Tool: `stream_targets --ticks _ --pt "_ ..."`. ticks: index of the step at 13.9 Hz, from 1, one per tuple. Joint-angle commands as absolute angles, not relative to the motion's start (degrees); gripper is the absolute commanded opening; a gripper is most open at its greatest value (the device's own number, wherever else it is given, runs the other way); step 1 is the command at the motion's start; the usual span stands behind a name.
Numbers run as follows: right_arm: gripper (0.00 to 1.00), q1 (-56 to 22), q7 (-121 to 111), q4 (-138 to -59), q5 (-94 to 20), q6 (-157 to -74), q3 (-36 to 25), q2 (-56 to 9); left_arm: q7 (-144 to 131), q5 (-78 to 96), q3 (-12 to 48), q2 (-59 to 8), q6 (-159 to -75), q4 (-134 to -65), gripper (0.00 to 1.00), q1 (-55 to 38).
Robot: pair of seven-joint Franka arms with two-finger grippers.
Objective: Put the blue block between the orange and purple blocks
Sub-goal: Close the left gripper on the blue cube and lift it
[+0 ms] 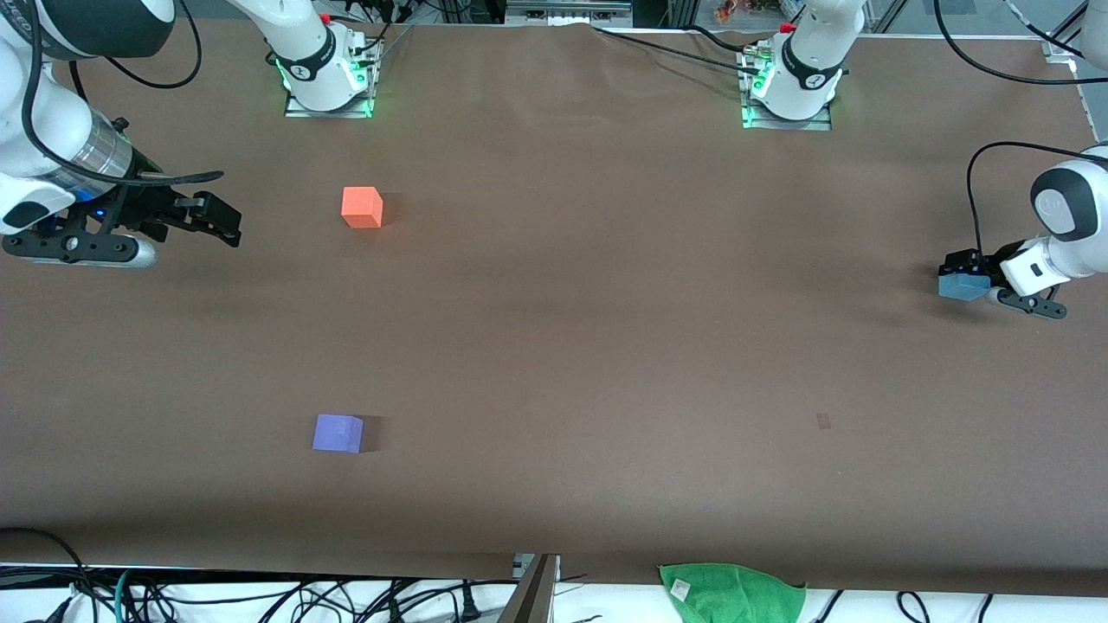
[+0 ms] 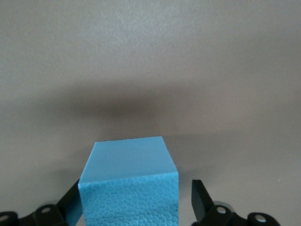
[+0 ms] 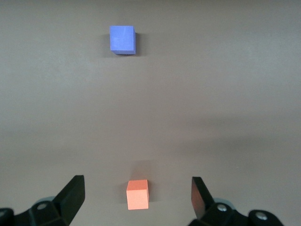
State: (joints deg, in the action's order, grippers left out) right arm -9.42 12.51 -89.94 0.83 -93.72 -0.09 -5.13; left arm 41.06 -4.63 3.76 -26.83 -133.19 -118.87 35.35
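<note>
**A:** Where's your blue block [image 1: 963, 285]?

**B:** It's at the left arm's end of the table, between the fingers of your left gripper [image 1: 968, 282]. In the left wrist view you see the block [image 2: 129, 188] filling the space between the two fingertips [image 2: 200, 200]; one finger sits against a side face, the other stands with a thin gap to it. So the fingers are spread around it, not clamped. The block looks to be sitting on the table [image 1: 606, 346], with its shadow right under it.

**A:** And your right gripper [image 1: 216, 216]?

**B:** It's released, fingers wide apart and holding nothing. It hangs over the right arm's end of the table and that arm waits. Its wrist view shows both fingertips [image 3: 73, 195] spread, with the orange block [image 3: 138, 194] framed between them lower down on the table, untouched.

**A:** Where are your two target blocks?

**B:** The orange block [image 1: 362, 208] is close to the right arm's base. The purple block [image 1: 338, 433] is nearer to the front camera, nearly in line with it. They're well apart, with bare table between them. Your right wrist view also shows the purple block [image 3: 122, 39].

**A:** Anything else you can see?

**B:** A green cloth [image 1: 736, 590] hangs at the table edge nearest the front camera.
</note>
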Motion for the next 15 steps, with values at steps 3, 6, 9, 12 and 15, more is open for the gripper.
stream_targets --ticks 3,6,9,12,15 --pt "1.00 -9.23 12.66 -89.12 1.32 -92.99 0.00 -5.27 41.92 -5.80 4.39 -26.99 -133.16 -118.21 0.18 36.12" --pt "1.00 -9.23 12.66 -89.12 1.32 -92.99 0.00 -5.19 41.84 -5.80 4.83 -25.76 -131.85 -116.90 0.18 35.60" --pt "1.00 -9.14 12.66 -89.12 1.41 -92.99 0.00 -5.27 40.61 -5.80 8.42 -22.25 -119.84 -110.42 0.19 34.28" --pt "1.00 -9.05 12.57 -89.12 1.41 -92.99 0.00 -5.27 37.28 -5.80 14.65 -22.06 -108.84 -102.76 0.19 34.02" --pt "1.00 -8.96 12.48 -89.12 1.41 -92.99 -0.09 -5.36 25.53 -5.80 21.08 -22.06 -103.46 -99.50 0.26 31.13"
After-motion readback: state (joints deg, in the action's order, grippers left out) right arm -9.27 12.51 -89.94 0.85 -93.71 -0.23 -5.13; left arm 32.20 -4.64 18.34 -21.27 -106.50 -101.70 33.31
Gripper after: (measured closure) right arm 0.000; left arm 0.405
